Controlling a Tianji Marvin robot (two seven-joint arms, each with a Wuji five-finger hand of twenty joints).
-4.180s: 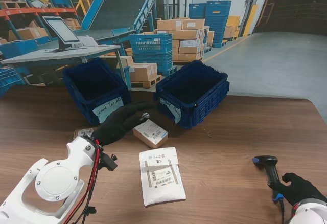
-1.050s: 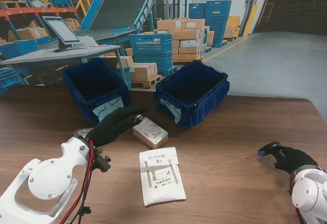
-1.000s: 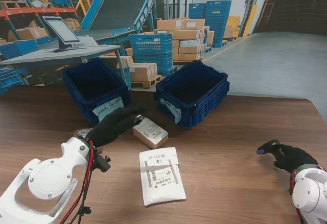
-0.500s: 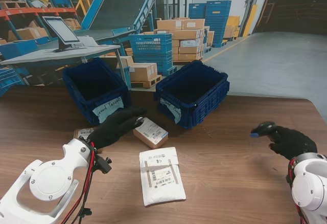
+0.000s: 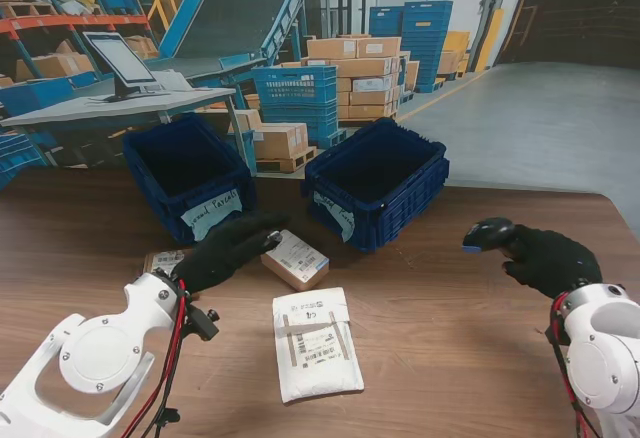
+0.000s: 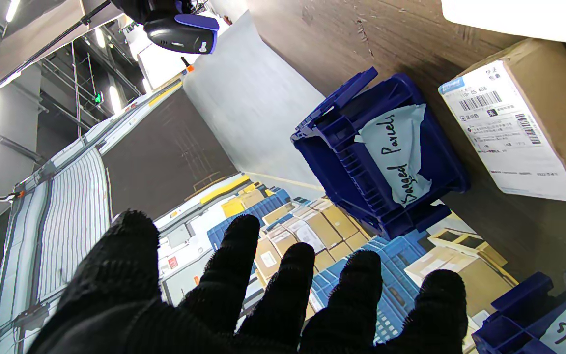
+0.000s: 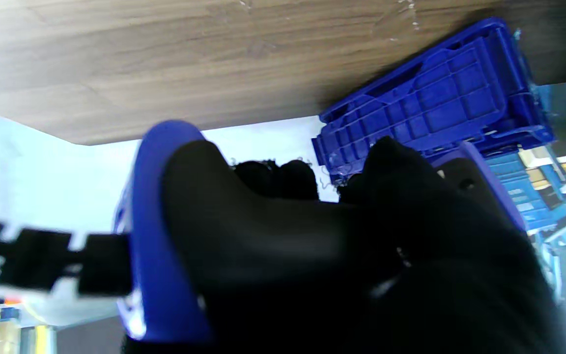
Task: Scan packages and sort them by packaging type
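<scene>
The cardboard box [image 5: 294, 259] lies on the table [image 5: 450, 318] just in front of the two blue bins [image 5: 376, 182], label up, long axis running from your left-far to right-near. Your left hand [image 5: 226, 248], fingers spread and holding nothing, sits right beside its left end. Your right hand [image 5: 545, 259], clenched around the scanner [image 5: 487, 233], is well off to the right with the scanner's nose turned toward the box.

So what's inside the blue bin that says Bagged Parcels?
The blue bin on the right looks empty: only its dark inner walls and floor show from the stand camera. Its nearest inside corner is hidden behind the front wall, so a small flat parcel there can't be ruled out.
</scene>
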